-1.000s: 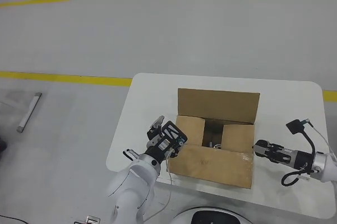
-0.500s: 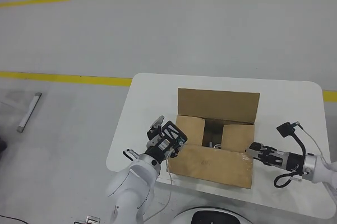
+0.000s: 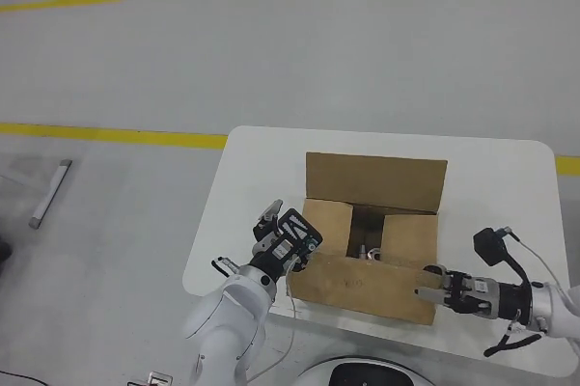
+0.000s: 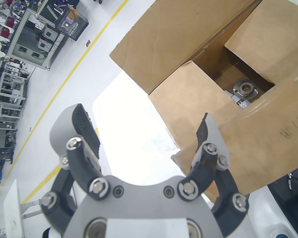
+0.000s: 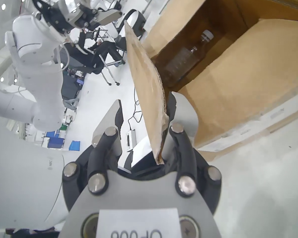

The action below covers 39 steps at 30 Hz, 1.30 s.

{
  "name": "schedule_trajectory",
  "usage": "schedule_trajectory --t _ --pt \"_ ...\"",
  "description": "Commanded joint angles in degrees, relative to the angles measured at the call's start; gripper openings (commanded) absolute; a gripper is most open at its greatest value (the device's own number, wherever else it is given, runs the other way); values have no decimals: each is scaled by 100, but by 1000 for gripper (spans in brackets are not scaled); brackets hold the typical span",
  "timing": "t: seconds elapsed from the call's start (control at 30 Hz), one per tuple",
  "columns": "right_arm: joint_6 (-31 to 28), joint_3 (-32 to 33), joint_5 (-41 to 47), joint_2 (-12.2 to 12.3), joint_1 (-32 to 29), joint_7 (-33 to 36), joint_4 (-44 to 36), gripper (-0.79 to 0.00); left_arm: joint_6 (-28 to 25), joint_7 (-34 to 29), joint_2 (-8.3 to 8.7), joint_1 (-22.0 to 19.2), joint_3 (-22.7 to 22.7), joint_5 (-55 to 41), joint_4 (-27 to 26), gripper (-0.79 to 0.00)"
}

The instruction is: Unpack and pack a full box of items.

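Right gripper (image 5: 144, 107), open, straddles the box flap (image 5: 140, 70).

Right gripper (image 3: 427, 289): position shifts from beside the right side of the box (image 3: 376, 183), level with its opening, to the right end of the near flap (image 3: 362, 287), closer to the robot.
Contact: formerly apart from the cardboard; the flap's end edge now sits between the spread fingers, and the box-side finger (image 5: 181, 115) lies against it.
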Motion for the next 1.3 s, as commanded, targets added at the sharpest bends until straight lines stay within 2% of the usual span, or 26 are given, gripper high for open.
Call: schedule_trajectory --t 0.0,0.07,0.17,0.2,0.27,0.33,0.43,0.47,0.5,0.6,0.83,0.93,1.1,1.17,1.27 --pt "-246 74 -169 3 -170 -150 -45 -277 0 0 0 0 0 0 0 0" --pt "-435 93 -252 1 -317 -298 -84 -332 0 0 0 0 0 0 0 0" --pt "-727 92 -431 0 -508 -471 -156 -357 0 0 0 0 0 0 0 0" --pt "-861 80 -450 -1 -581 -530 -188 -256 0 0 0 0 0 0 0 0" --pt "-1075 98 -486 0 -717 -668 -227 -200 0 0 0 0 0 0 0 0" --pt "-1297 131 -532 2 -834 -789 -246 -102 54 60 6 14 -3 3 10 0" --pt "-1622 221 -684 -4 -1011 -1116 -246 -126 39 106 30 -23 22 13 -20 0" --pt "-1682 233 -709 -5 -1048 -1174 -249 -166 39 92 32 -40 32 -8 -26 0" --pt "-1762 247 -740 -7 -1103 -1258 -241 -169 16 74 33 -65 58 -91 -27 0" --pt "-1952 267 -883 -11 -1232 -1461 -230 -200 -159 -101 36 -185 160 -320 -9 0" --pt "-2269 239 -1199 -12 -1428 -1837 -262 -326 -351 -590 28 -577 463 -717 176 0" --pt "-2346 265 -1293 -9 -1501 -1980 -289 -317 -438 -816 27 -681 576 -910 246 0" --pt "-2383 289 -1454 12 -1565 -2064 -322 -363 -637 -1180 35 -743 698 -1393 212 0" --pt "-2383 274 -1497 27 -1596 -2038 -362 -339 -722 -1314 48 -735 698 -1571 158 0" --pt "-2383 267 -1501 52 -1622 -2035 -394 -240 -829 -1465 72 -677 713 -1818 43 0"
